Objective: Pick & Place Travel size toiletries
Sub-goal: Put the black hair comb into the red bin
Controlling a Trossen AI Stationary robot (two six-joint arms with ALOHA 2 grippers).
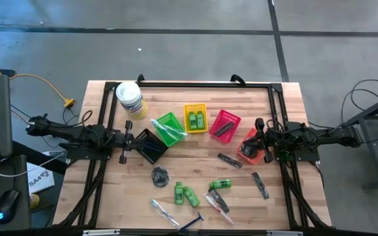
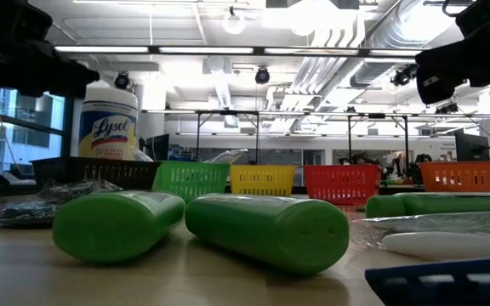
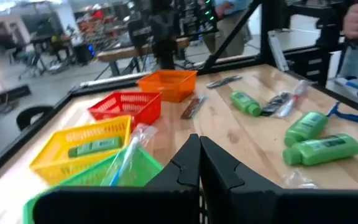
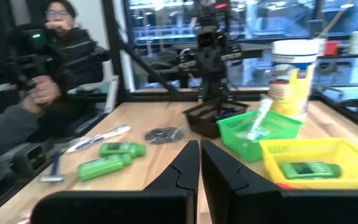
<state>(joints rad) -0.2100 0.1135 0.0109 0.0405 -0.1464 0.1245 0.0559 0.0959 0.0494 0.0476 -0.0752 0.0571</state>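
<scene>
Brightly lit from ceiling strip lamps [image 2: 228, 51], glaring white overhead. Soft, faint shadows on the table [image 1: 287, 137]. Blurred near bottles [image 2: 266, 231]; hazy wrist views.

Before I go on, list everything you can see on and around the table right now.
Baskets: five, black, green, yellow, red, orange, in an arc across the table's middle.
Green bottles: five; two in the yellow basket, three loose on the near half.
Clear-wrapped toothbrushes: some in the green basket, others loose at the near edge; count unclear.
Black combs: one in the red basket, at least two loose.
Coiled bundle: one, dark, near the black basket.
Razor: one, blue-handled, near edge.
Tub: one, white with yellow label, far left corner.
Person: one, beside the table.
Left gripper: shut, by the black basket.
Right gripper: shut, over the orange basket.
</scene>
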